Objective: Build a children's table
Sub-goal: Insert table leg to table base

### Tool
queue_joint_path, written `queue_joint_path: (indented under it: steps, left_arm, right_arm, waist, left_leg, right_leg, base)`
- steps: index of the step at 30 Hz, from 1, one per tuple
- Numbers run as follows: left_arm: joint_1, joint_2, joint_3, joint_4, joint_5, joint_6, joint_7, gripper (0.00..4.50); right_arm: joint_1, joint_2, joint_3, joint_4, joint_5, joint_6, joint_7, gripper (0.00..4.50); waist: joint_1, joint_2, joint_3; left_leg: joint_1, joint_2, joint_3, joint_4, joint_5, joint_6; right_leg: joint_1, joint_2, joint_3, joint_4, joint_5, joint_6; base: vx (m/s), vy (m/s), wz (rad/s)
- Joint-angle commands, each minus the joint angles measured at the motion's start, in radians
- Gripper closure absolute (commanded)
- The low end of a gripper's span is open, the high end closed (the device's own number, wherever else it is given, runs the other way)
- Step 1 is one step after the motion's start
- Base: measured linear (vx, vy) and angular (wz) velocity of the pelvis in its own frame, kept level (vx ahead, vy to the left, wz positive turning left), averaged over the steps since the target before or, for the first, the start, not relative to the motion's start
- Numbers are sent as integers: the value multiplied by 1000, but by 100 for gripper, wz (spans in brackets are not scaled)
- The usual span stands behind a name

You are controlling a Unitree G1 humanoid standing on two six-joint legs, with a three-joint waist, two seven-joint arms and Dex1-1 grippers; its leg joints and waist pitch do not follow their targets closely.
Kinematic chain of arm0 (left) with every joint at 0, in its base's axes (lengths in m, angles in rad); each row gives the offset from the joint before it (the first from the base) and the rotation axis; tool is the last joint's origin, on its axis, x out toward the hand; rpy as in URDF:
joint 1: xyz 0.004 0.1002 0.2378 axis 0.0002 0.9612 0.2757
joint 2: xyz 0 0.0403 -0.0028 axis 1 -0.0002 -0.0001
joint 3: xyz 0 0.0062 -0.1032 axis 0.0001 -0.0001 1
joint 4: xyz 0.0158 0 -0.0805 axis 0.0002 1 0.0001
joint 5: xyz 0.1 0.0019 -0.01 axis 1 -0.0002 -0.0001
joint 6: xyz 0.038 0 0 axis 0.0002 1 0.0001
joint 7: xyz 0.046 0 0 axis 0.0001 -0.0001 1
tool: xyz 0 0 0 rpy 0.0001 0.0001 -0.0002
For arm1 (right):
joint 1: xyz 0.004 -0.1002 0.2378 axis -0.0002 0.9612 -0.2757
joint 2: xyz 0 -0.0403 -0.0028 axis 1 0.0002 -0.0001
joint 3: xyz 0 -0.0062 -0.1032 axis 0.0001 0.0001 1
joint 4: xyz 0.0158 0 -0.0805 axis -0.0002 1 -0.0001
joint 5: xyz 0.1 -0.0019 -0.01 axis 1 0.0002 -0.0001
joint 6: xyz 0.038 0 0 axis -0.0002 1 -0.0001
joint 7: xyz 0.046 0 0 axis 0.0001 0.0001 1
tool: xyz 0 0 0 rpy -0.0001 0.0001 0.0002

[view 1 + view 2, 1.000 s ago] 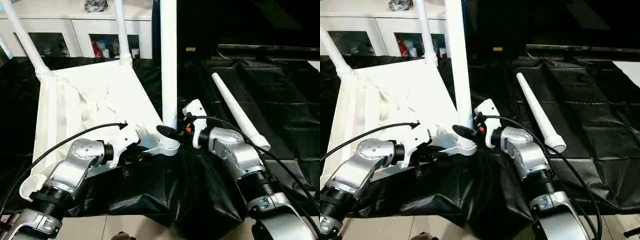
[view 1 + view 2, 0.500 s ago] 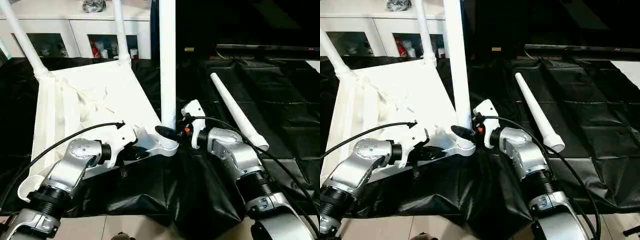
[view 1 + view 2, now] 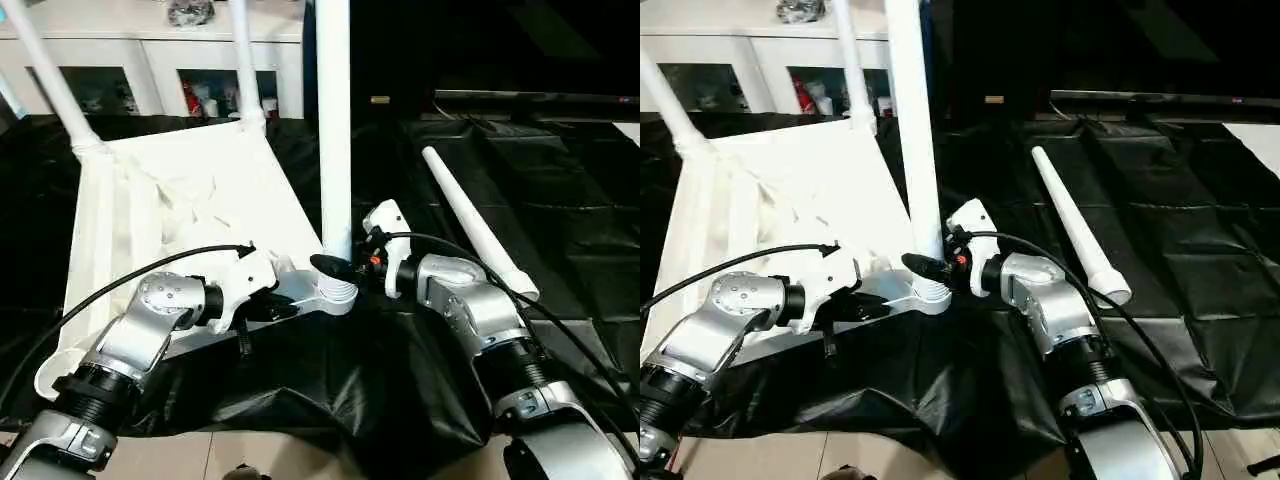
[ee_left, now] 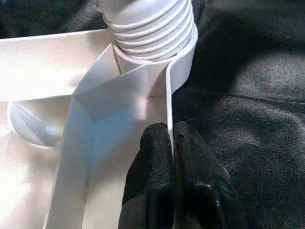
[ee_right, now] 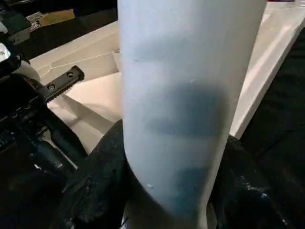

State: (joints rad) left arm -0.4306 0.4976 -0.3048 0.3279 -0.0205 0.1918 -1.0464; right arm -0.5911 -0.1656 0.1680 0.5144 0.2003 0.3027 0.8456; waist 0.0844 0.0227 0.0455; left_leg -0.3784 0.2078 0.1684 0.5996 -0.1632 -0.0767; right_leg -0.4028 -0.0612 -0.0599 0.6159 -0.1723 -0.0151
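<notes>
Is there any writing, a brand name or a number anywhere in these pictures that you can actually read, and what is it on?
No text can be read anywhere.
The items behind the cabinet's glass doors may carry labels: too small and blurred to read.
The tabletop, the upright leg, the loose leg on the black cloth: plain, no marks.
The left claw and right claw: no lettering visible.

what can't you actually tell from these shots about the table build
- Left eye view: the upright leg and two far legs run off the top edge, so their free ends are unseen.
- Left eye view: the tabletop's near-left socket sits behind the left forearm.
- Right wrist view: the leg blocks the gap between the right gripper's fingers.
- Cabinet contents: too small.
</notes>
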Motion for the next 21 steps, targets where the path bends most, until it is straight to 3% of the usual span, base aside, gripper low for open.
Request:
queue_joint_path:
  steps: [1, 8, 9, 10, 11, 15, 16, 18, 20, 21]
  left_arm:
    - [-9, 10, -33, 8, 37, 11, -16, 450]
    - [-13, 3, -21, 11, 22, 26, -11, 450]
    - [-14, 3, -20, 10, 19, 30, -14, 450]
    - [-15, 4, -19, 11, 17, 31, -16, 450]
    - [-15, 4, -19, 11, 17, 31, -16, 450]
    - [-24, 5, -18, 21, 18, 28, -16, 450]
    - [-30, 4, -19, 29, 20, 26, -15, 450]
    - [-39, 2, -19, 39, 23, 24, -14, 450]
    - [-44, 1, -20, 45, 24, 24, -13, 450]
    - [-46, 1, -20, 46, 24, 23, -13, 450]
  right_arm:
    - [-6, -1, 4, 35, -14, 8, -7, 259]
    - [29, 6, -76, 27, 54, 14, -15, 259]
    - [44, 4, -85, 20, 63, 13, -13, 259]
    - [62, 3, -95, 15, 73, 6, -8, 259]
    - [62, 3, -95, 15, 73, 6, -8, 259]
    - [91, 5, -110, 21, 84, -18, -1, 259]
    - [106, 8, -118, 32, 87, -40, 0, 259]
    - [124, 15, -130, 44, 97, -62, 0, 259]
    - [133, 19, -138, 46, 106, -68, -3, 259]
    - [135, 20, -140, 46, 108, -69, -3, 259]
  waist:
    - [-5, 8, -62]
    - [-5, 11, -61]
    - [-3, 18, -61]
    - [-4, 14, -62]
    - [-3, 19, -63]
    - [-2, 19, -64]
    - [-2, 29, -63]
    - [-3, 26, -63]
    - [-3, 33, -63]
    - [-3, 31, -61]
  left_leg:
    - [22, 19, -5, -79, -309, -25]
    - [25, 19, -7, -81, -341, -31]
    - [26, 20, -8, -81, -338, -31]
    - [25, 20, -7, -81, -335, -30]
    - [24, 20, -7, -82, -332, -30]
    - [23, 18, -6, -81, -323, -27]
    - [25, 19, -7, -81, -338, -29]
    - [25, 18, -7, -82, -348, -29]
    - [25, 18, -9, -82, -357, -30]
    - [26, 18, -9, -84, -367, -29]
  right_leg:
    - [38, -67, 43, -78, -301, -168]
    - [36, -67, 43, -81, -320, -168]
    - [36, -68, 44, -80, -310, -170]
    - [37, -67, 43, -80, -298, -172]
    - [38, -66, 43, -80, -282, -175]
    - [40, -66, 42, -78, -257, -186]
    - [38, -66, 41, -80, -261, -185]
    - [39, -65, 40, -82, -268, -185]
    - [39, -66, 40, -82, -276, -187]
    - [39, -65, 39, -84, -291, -185]
  base:
    - [0, 0, 0]
    - [0, 0, 0]
    - [0, 0, 0]
    - [0, 0, 0]
    - [0, 0, 0]
    - [0, 0, 0]
    - [0, 0, 0]
    - [0, 0, 0]
    - [0, 0, 0]
    - [0, 0, 0]
